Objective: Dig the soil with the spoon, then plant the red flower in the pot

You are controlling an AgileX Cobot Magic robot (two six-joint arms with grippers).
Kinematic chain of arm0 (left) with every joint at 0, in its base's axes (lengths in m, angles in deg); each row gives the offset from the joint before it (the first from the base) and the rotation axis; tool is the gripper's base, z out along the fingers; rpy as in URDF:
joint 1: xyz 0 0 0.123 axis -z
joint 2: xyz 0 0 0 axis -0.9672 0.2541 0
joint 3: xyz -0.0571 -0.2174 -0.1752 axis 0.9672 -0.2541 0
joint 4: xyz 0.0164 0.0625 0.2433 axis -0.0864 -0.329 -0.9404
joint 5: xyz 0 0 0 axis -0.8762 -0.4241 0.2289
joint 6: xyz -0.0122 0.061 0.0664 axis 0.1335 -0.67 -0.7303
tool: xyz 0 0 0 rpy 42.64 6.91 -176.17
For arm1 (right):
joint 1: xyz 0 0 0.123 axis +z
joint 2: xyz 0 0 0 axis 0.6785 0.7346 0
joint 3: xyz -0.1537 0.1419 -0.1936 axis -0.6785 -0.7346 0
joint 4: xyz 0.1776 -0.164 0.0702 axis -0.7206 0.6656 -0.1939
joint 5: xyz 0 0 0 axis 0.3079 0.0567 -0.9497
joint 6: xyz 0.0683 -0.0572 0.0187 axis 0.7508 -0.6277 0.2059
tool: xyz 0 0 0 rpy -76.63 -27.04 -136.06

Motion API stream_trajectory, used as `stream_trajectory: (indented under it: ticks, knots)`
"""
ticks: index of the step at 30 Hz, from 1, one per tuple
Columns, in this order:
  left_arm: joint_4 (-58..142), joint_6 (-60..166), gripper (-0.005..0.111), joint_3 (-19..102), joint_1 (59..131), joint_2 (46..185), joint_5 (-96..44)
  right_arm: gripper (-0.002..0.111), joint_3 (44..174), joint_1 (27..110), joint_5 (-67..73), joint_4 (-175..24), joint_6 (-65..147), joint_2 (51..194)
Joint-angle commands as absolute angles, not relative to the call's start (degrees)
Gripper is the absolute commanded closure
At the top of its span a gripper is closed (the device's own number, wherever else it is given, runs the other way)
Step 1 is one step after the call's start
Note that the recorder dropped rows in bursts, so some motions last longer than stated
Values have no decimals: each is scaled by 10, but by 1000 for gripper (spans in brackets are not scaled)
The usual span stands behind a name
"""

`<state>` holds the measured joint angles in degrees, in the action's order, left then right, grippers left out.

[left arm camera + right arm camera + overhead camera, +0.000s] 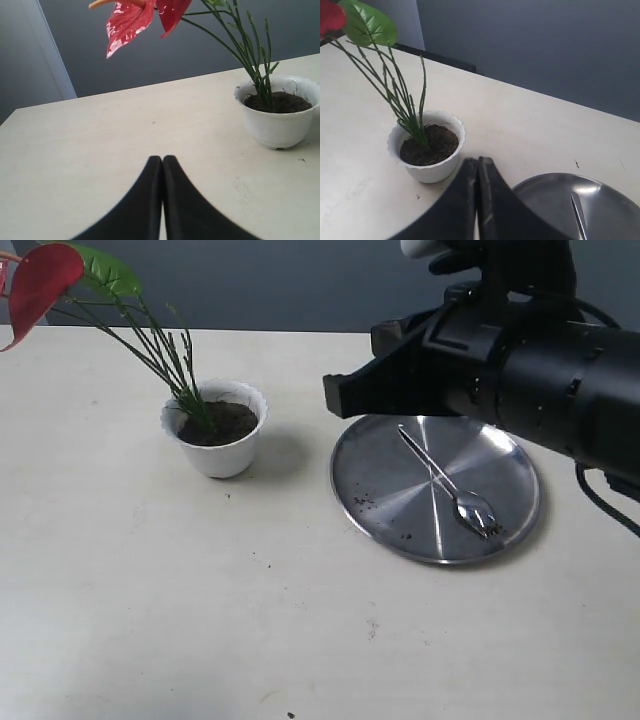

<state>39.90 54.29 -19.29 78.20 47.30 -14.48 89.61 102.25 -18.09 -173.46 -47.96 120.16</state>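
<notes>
One pot (pixel 216 430) stands upright on the table (pixel 150 590), and everything else is placed from it. It is white with a scalloped rim and is filled with dark soil (pixel 220 422) close to the brim. One red flower (pixel 40 278) is planted in that soil: its thin green stems (pixel 160 350) rise out of the middle of the pot and lean away from the plate, so the two red petals and the single green leaf (pixel 110 270) hang well beyond the pot's rim, on the side away from the plate.

One round steel plate (pixel 380 490) lies flat near the pot, apart from it, with bare table between them. One spoon (pixel 447 483) lies on the plate, its bowl at the plate's far side from the pot and its handle slanting back across the plate. A few dark crumbs of soil are scattered on the plate and beside the spoon's bowl; a few specks also dot the table in front of the pot.

Two grippers show. The right gripper (pixel 478 172) hangs above the plate's pot-side edge, its two black fingers pressed together with nothing between them; the exterior view shows its arm over the plate. The left gripper (pixel 162 167) appears only in its own wrist view, well above bare table near the pot, its fingers likewise closed on nothing.
</notes>
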Motion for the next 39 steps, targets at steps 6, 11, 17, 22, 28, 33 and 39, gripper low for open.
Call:
stream_trajectory:
  ticks: [6,11,17,22,28,33,39]
  knots:
    - [398,545,106,-194,783,471,-149,109,892,1015,-316,-1728,-384,1156]
    - [398,545,106,-194,783,471,-149,109,883,913,-214,-1735,-429,1126]
    - [398,545,106,-194,783,471,-149,109,780,621,97,-1733,-438,989]
    - [400,545,106,-194,783,471,-150,109,706,495,150,-1664,-437,826]
    - [400,545,106,-194,783,471,-150,109,665,488,178,-1137,118,732]
    - [400,545,106,-194,783,471,-150,109,588,488,195,-822,426,653]
    - [400,545,106,-194,783,471,-150,109,525,488,195,-782,389,567]
